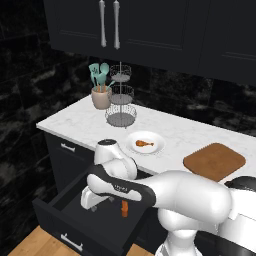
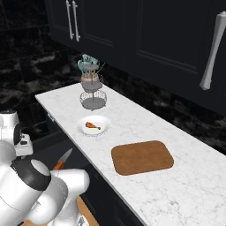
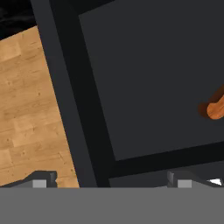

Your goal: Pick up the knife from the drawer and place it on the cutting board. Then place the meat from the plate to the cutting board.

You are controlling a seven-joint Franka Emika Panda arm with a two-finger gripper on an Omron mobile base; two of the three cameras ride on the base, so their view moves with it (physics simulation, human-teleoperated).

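Drawer [image 1: 55, 212] stood pulled out below the marble counter [image 1: 85, 125]. Knife [image 1: 124, 208] lay on the drawer floor toward its right side, orange-brown handle showing past the arm in the left base view; in the right base view the grey blade angled up and away from the handle.

Gripper [image 3: 111, 180] hung over the drawer with jaws spread wide, nothing between them. In the hand view the handle end sat at the far right edge, well off the line between the fingertips.

Judgement: step in hand was the approach to the knife. To do it well, the hand needed to shift toward the handle until it lay centred between the fingers, turn so the jaws closed across the handle's width, then descend clear of the drawer walls.

Cutting board [image 2: 142, 157] lay bare on the counter. Meat [image 2: 92, 126] rested on the plate [image 2: 103, 120], beside the board.
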